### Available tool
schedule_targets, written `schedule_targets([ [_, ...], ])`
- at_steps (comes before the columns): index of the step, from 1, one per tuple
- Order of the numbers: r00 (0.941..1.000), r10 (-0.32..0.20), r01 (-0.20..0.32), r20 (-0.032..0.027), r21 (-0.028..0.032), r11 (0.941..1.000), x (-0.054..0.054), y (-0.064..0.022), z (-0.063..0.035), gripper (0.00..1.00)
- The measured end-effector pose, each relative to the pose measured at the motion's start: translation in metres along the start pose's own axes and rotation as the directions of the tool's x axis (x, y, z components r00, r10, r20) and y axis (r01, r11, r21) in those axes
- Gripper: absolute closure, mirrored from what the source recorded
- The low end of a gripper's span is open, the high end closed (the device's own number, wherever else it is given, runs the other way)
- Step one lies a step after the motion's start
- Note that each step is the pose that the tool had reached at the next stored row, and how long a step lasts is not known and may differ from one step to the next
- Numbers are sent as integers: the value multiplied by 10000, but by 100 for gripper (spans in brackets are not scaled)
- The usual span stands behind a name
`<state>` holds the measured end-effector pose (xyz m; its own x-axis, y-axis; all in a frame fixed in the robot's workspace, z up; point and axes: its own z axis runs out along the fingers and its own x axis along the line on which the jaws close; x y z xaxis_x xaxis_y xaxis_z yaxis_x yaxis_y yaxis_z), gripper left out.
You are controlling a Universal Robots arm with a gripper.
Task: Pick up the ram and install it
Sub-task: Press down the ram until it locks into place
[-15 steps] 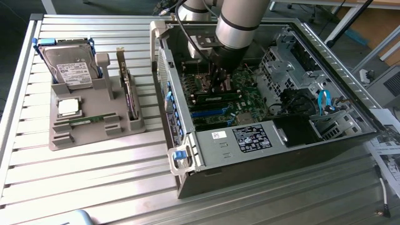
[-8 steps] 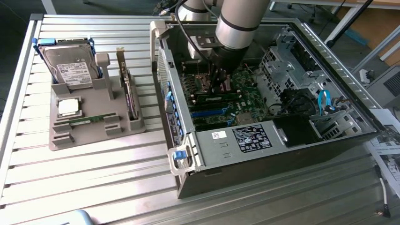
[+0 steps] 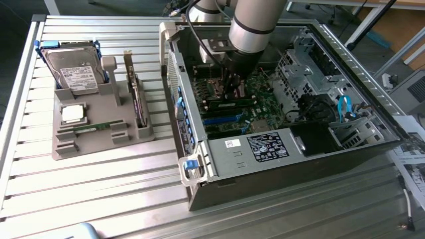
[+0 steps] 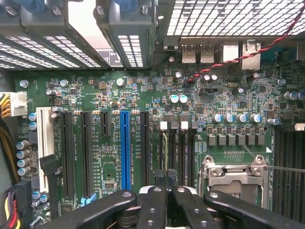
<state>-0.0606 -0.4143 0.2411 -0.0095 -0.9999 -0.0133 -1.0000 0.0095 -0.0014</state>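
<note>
Your gripper [image 3: 232, 89] reaches into the open computer case [image 3: 279, 149] with its jaws closed together, pressing on the ram [image 3: 229, 104] lying in its motherboard [image 4: 143, 95] slot, so push straight down, evenly, until the stick seats.

This is a robotics lab or a technical workshop for computer assembly. An open desktop computer case [image 3: 292, 134] lies on its side on a tabletop [image 3: 99, 189] made of ribbed aluminium profiles. A robot arm [image 3: 252, 30] reaches down into the case, and under its fingers [image 4: 166, 210] the green motherboard [image 4: 143, 95] with its slots is exposed. Well apart from the fingers, outside the case, a grey moulded holder [image 3: 99, 134] presents computer parts in fixed places: a hard drive [image 3: 76, 69], a processor chip [image 3: 71, 113] and a ram stick [image 3: 96, 126]. Beyond the case, frames of other furniture [image 3: 391, 30] stand on the floor.
</note>
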Motion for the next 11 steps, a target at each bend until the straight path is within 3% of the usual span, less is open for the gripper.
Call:
schedule_targets([
  [11, 10000, -1, 1, -1, -1, 10000, 3, 0, 14, 89],
])
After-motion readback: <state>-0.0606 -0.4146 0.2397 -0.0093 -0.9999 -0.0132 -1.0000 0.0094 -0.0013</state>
